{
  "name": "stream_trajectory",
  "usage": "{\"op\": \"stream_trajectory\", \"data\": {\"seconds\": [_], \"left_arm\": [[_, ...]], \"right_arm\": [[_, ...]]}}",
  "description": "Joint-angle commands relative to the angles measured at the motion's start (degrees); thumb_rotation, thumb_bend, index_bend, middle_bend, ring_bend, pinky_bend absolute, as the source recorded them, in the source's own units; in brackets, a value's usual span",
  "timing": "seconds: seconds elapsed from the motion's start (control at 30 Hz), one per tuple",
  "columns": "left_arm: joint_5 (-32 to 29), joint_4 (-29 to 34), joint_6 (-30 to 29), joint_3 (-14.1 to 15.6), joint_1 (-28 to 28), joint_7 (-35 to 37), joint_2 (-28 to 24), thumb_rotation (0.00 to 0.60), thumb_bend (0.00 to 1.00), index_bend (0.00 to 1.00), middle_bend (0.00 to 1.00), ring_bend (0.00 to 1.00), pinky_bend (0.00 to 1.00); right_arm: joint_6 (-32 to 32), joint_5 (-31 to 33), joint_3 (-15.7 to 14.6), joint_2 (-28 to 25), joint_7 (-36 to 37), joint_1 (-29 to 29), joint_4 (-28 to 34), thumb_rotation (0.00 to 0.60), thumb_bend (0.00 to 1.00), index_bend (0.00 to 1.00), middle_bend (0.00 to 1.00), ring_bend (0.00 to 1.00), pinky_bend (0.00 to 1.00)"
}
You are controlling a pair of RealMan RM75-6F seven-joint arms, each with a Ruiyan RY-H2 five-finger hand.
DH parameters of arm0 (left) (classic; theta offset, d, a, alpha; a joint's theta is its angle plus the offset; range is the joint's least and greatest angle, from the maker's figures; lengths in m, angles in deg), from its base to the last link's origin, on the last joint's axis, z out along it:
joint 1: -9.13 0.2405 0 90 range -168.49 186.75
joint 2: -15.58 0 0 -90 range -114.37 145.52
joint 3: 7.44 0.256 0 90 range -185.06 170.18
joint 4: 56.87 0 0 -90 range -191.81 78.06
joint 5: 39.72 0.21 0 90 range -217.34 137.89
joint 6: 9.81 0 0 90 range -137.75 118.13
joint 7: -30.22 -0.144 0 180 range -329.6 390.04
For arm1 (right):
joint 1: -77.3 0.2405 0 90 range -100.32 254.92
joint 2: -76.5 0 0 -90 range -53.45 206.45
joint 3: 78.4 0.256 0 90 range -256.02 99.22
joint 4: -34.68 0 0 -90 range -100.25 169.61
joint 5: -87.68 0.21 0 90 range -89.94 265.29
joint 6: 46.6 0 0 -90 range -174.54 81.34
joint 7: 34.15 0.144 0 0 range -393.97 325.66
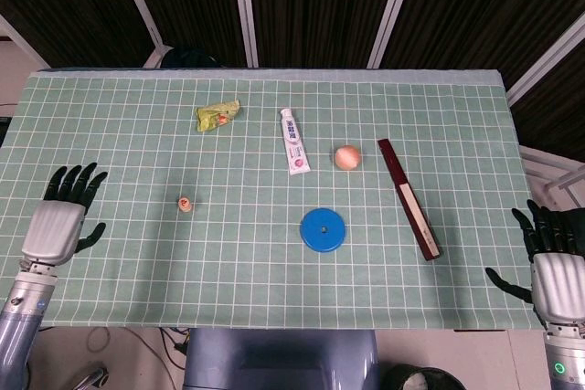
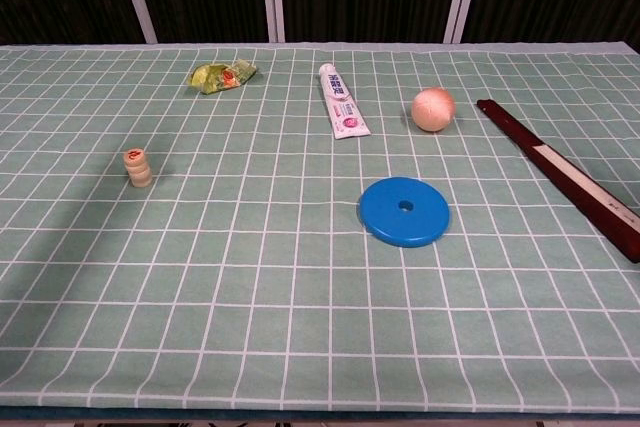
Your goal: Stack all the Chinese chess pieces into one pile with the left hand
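In your chest view, the chess pieces (image 2: 138, 168) stand as one upright stack on the left of the green gridded table cloth (image 2: 250, 327), red mark on top. A yellow-green snack packet (image 2: 222, 75) lies at the back left. The toothpaste tube (image 2: 342, 101) and a peach-coloured ball (image 2: 433, 108) sit further right, the blue disc (image 2: 404, 211) nearer you, and the dark red folded fan (image 2: 560, 176) runs diagonally along the right.

The chess-piece stack (image 2: 138, 168) stands far left of the disc (image 2: 404, 211), toothpaste tube (image 2: 341, 100) behind.
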Motion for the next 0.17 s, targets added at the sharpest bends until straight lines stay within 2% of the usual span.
{"op": "stream_trajectory", "data": {"seconds": [0.03,0.17], "left_arm": [[2.28,-1.28,-2.5,0.4,2.01,3.1,-0.34,0.6,0.27,0.1,0.0,0.0,0.0],[3.75,-1.57,-5.22,0.23,3.82,4.2,-0.78,0.6,0.27,0.1,0.0,0.0,0.0]], "right_arm": [[1.09,-1.32,-1.07,-0.8,-0.09,0.49,-0.23,0.6,0.23,0.12,0.01,0.0,0.0],[1.88,-2.47,-1.92,-1.17,-0.56,0.87,-0.47,0.6,0.23,0.12,0.01,0.0,0.0]]}}
